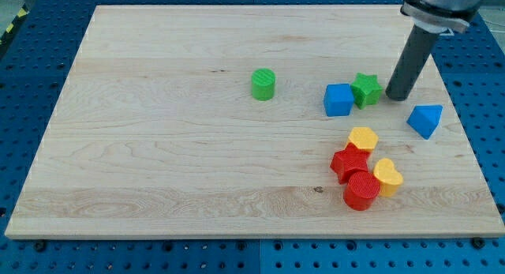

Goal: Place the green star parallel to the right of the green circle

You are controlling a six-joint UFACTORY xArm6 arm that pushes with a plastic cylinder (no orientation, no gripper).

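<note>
Our gripper: we have none, only a dark rod, so there is nothing to open, shut or hold with.
Our tip (397, 96): it sits in the upper right of the frame, just beside the green star (365, 90), on the star's right side. We cannot tell if it touches.
Green star: right of the middle, pressed up against the blue cube (338, 99), which is on its left.
Green circle (263, 84): it stands alone near the middle of the desk (158, 148), well apart from the star.
What is done: the star is already to the right of the circle and nearly level with it, just a bit lower in the frame.
What is left: we think the star should go closer to the circle and line up with it. The blue cube is in between, so it is in the way.
Our guess: a push toward the left would shove the cube along too.
Other blocks: a blue triangle (425, 119) at the right; a yellow block (363, 138), a red star (349, 162), a red round block (361, 189) and a yellow heart (387, 177) bunched at the lower right.
</note>
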